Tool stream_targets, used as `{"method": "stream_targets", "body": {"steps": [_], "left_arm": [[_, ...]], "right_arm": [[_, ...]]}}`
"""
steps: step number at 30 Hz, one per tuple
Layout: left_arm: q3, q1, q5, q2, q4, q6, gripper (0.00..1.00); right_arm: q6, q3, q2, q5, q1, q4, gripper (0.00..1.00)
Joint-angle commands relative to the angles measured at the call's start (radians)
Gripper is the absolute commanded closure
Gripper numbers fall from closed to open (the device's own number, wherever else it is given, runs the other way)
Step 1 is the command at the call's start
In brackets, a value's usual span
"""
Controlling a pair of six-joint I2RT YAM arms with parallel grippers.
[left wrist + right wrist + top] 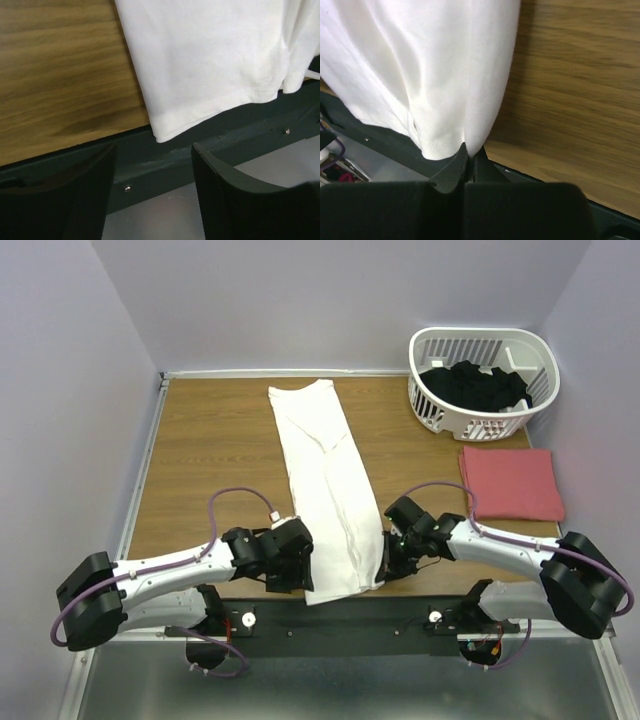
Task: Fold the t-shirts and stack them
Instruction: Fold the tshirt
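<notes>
Though wood-grained, table [210, 440] under white t-shirt [325, 480], lavender walls [330, 290].

Matt cloth white t-shirt [325, 490], wood-grain table [210, 460], glossy plastic basket [480, 426]

A long plain white cotton t-shirt [325, 490], without print, lies between the matte black left fingers [235, 200] and the black right fingers [449, 175]. Under them the brown wood-grain desk [215, 460] shows darker streaks, edged by a dark grey rail [240, 135]. Well beyond the right fingers are a plain salmon-red folded t-shirt [512, 483] and a white slatted plastic basket [475, 426] of black garments [475, 385].
</notes>
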State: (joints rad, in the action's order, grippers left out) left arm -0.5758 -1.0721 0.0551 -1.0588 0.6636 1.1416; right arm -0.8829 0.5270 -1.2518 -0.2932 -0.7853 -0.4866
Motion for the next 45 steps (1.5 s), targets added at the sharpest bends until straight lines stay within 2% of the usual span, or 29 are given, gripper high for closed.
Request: {"method": "stream_targets", "body": {"steps": [1,5,7,22,28,33,37,38,39,41,45], "left_arm": [[0.022,-0.040,0.006,-0.023,0.071,0.078,0.37],[0.027,-0.055,-0.014,-0.026,0.100,0.125,0.49],[0.027,-0.061,-0.006,-0.036,0.085,0.135,0.51],[0.027,-0.066,-0.079,-0.087,0.033,0.195,0.51],[-0.038,-0.054,-0.130,-0.176,0.028,0.156,0.51],[-0.048,-0.049,-0.107,-0.259,0.010,0.119,0.54],[-0.059,-0.048,-0.110,-0.264,0.028,0.118,0.68],[-0.059,-0.049,-0.112,-0.260,0.028,0.116,0.74],[-0.062,-0.048,-0.112,-0.262,0.033,0.115,0.87],[-0.070,-0.049,-0.113,-0.260,0.042,0.112,1.00],[-0.075,-0.071,-0.083,-0.239,0.079,0.099,1.00]], "right_arm": [[-0.070,-0.002,-0.026,-0.012,-0.058,0.097,1.00],[-0.070,0.008,-0.057,0.002,-0.100,0.112,1.00],[-0.065,0.011,-0.067,0.003,-0.100,0.120,1.00],[-0.060,-0.016,-0.063,-0.003,-0.104,0.144,0.99],[-0.062,-0.021,-0.051,-0.004,-0.104,0.148,1.00],[-0.068,-0.035,-0.028,-0.003,-0.104,0.146,0.99],[-0.073,-0.048,-0.015,-0.003,-0.106,0.146,1.00],[-0.074,-0.050,-0.014,-0.001,-0.104,0.146,0.99],[-0.074,-0.053,-0.009,0.002,-0.104,0.146,1.00],[-0.073,-0.055,-0.009,0.002,-0.106,0.146,1.00],[-0.067,-0.079,-0.005,-0.059,-0.104,0.144,1.00]]}}
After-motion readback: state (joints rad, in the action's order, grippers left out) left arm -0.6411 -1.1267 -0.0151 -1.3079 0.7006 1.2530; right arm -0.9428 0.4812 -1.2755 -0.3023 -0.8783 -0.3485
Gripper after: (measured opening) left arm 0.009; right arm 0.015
